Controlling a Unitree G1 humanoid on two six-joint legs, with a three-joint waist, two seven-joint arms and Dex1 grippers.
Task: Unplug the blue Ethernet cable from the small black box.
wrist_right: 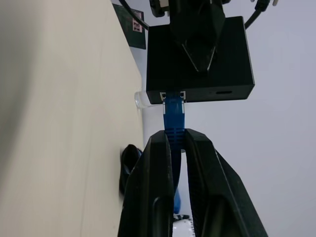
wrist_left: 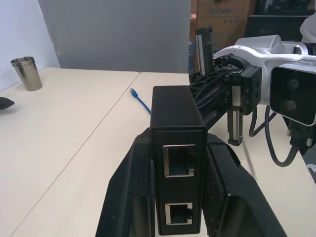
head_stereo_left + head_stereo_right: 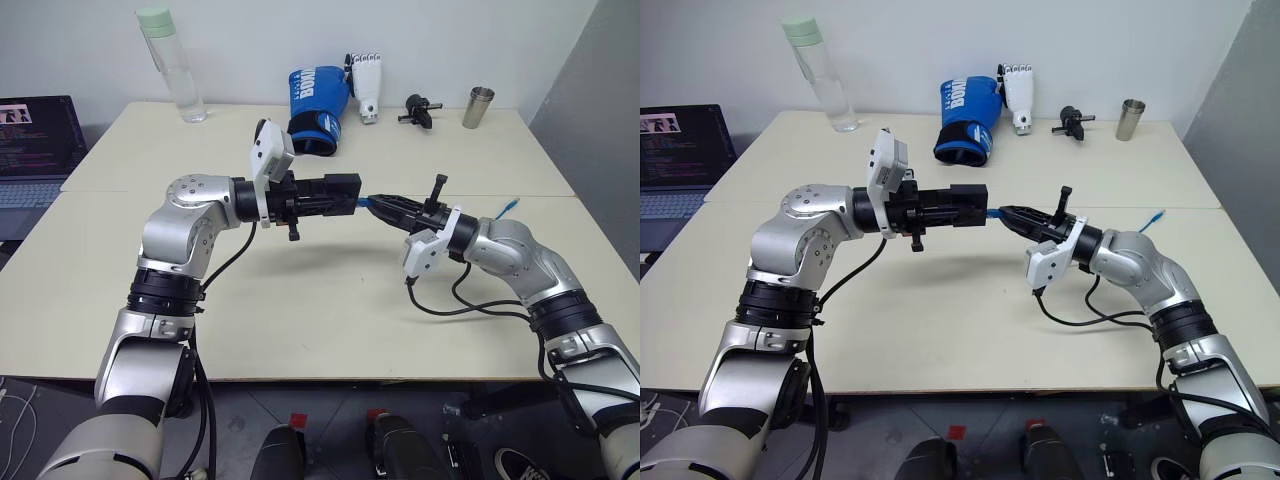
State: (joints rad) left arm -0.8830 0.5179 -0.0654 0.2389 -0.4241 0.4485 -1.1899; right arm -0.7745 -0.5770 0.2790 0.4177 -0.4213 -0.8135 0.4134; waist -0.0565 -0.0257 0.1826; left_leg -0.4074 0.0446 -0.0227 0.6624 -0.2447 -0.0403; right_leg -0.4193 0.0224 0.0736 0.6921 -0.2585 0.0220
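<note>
I see my left hand [image 3: 350, 192] clamped on the small black box [image 2: 177, 118] above the desk [image 3: 300, 320]; my right hand [image 1: 173, 148] pinches the blue Ethernet cable [image 1: 173, 118], still plugged in

Bright even indoor light, soft shadows under both arms on the table [image 3: 300, 300], sharp focus, no glare

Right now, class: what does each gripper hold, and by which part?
The left gripper clamps the small black box by its two flat sides. The right gripper pinches the blue Ethernet cable just behind its plugged-in connector.
</note>
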